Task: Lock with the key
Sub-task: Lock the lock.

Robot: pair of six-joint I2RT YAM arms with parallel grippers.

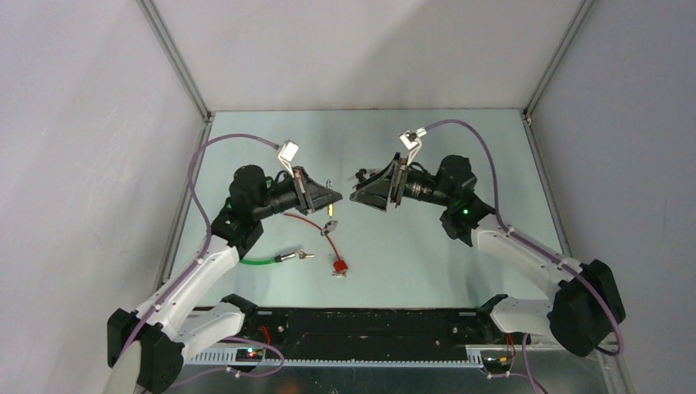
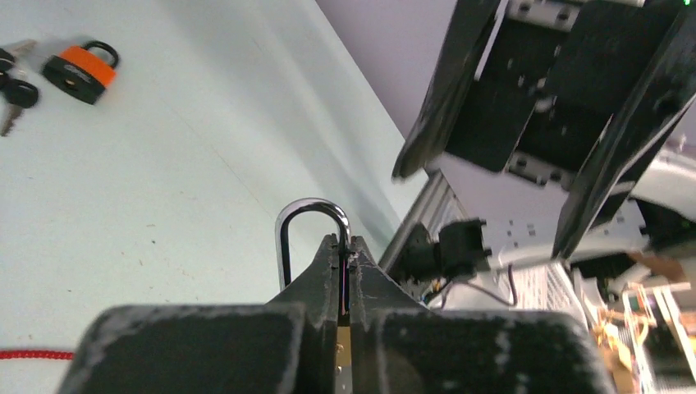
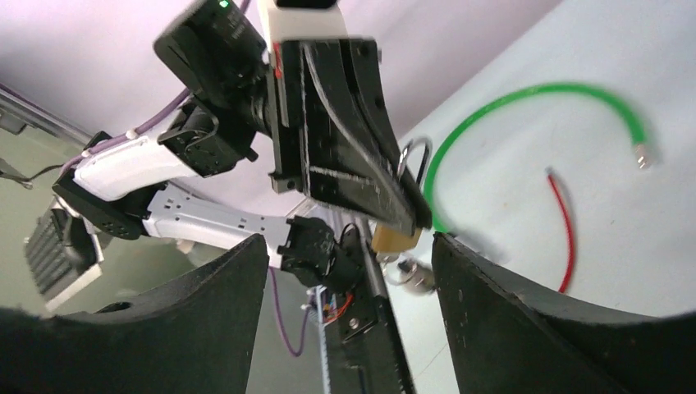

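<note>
Brass padlock with chrome shackle (image 3: 392, 240): held up in the air between the two arms, well above the pale green desk (image 1: 427, 254), shackle uppermost.
Left tool (image 2: 343, 246): clamped tight on one leg of the shackle, with the brass body hanging below the fingers.
Right tool (image 1: 354, 185): gaping wide and empty, pointed at the lock from close by.
Main risk: no key is in either tool. The empty one would have to fetch a key, and I cannot tell whether the blurred silver bit hanging under the body is one.
Second risk: with so thin a pinch, a sideways push from a key could twist or slip the lock out.
Third risk: the tools are nose to nose, so a small misjudged approach could knock the fingers together.
Shackle state: one leg is hidden behind the finger, so I cannot tell if it is seated.
Around: an orange-bodied padlock (image 2: 80, 72) with black-headed keys (image 2: 15, 92) just beside it lies on the desk. A green cable (image 3: 509, 97) and a thin red cable (image 3: 565, 234) lie loose below, able to snag a reach.
</note>
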